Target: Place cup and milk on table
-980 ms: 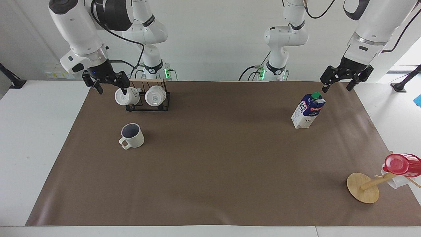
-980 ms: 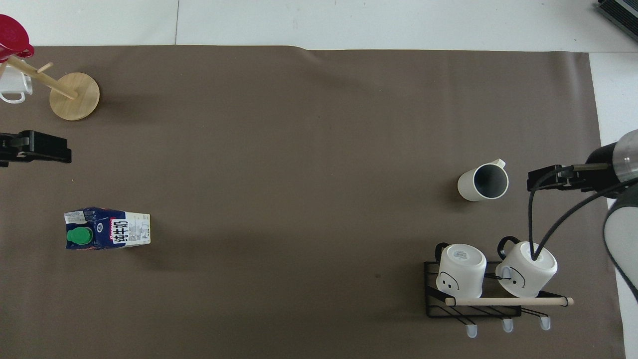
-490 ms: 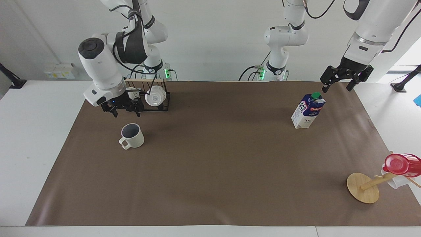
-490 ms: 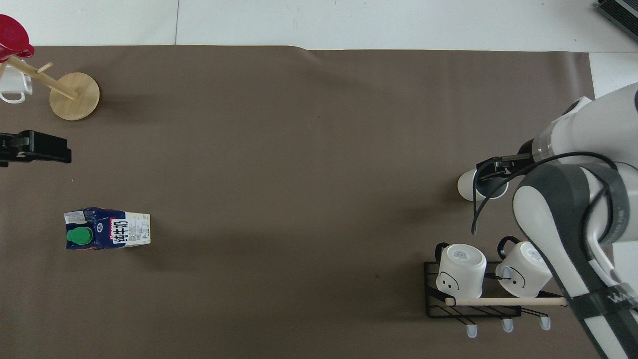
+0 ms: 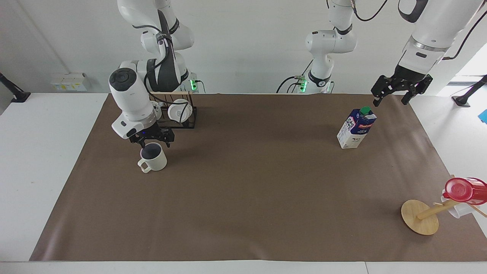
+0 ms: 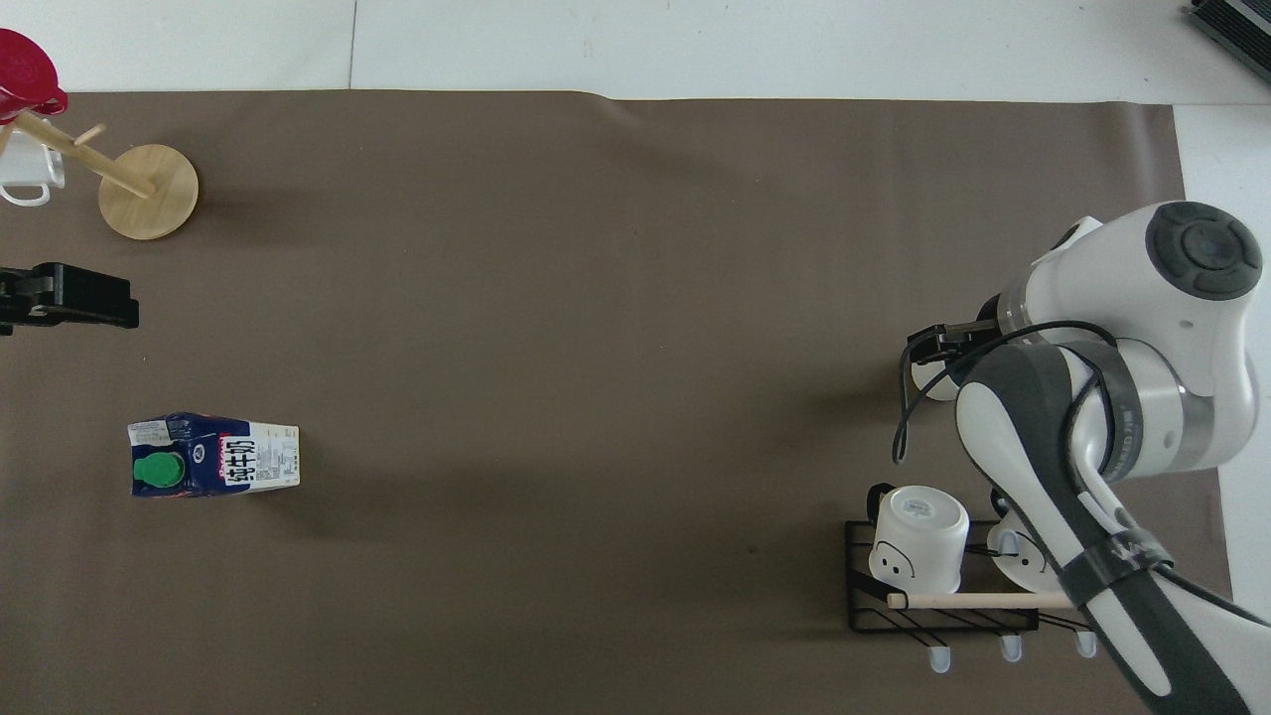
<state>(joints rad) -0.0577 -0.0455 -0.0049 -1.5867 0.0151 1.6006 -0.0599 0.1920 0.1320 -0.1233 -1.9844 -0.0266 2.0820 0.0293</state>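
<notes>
We judge nothing moved yet: the cream-white ceramic mug (image 5: 152, 157) stands on the brown-papered surface (image 5: 243, 198) under our right pincer (image 5: 151, 138), fingers apart, while the tall white-and-blue milk carton (image 5: 356, 128) stands near our raised, open left pincer (image 5: 392, 94).

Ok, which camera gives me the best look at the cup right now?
The facing view: the cup shows with its handle and dark inside, the open right gripper just above its rim. In the overhead view the right arm covers nearly all of it, leaving a sliver of wall.
</notes>
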